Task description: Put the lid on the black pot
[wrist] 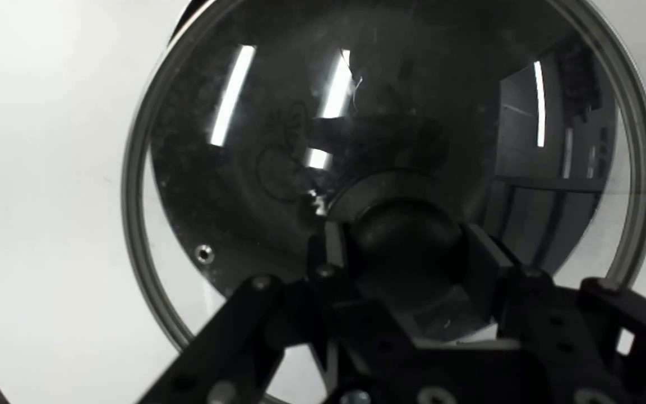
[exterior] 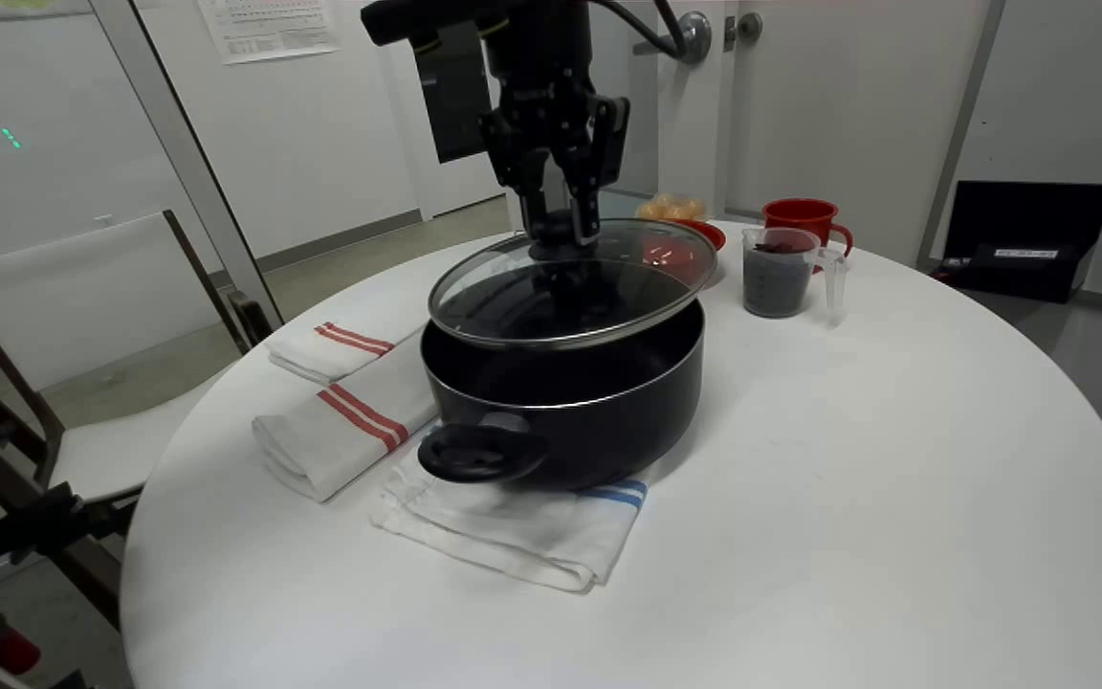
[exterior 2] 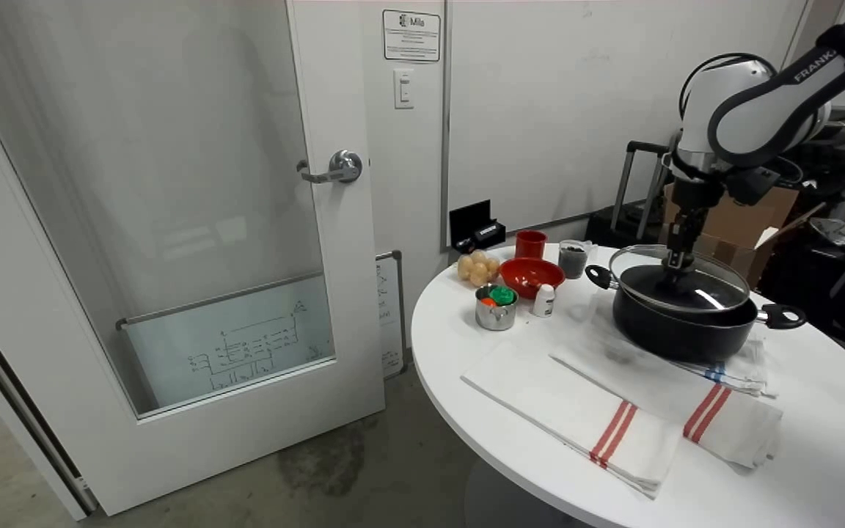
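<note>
Glass lid (exterior: 575, 297): in an exterior view, it is hanging above the black pot (exterior: 589, 431), leaving the pot's near edge uncovered
Red bowl (exterior 2: 532, 276): in an exterior view, it is standing apart, seemingly leaving shifting room
Lid knob (wrist: 407, 241): in the wrist view, the gripper (wrist: 410, 247) is pinching it, probably for steady lowering

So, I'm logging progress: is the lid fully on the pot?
Not fully on: in an exterior view, the gripper holds the lid, and the inside of the pot shows between lid and near rim.

Glass lid (exterior 2: 695, 291) over black pot (exterior 2: 675, 336)
</note>
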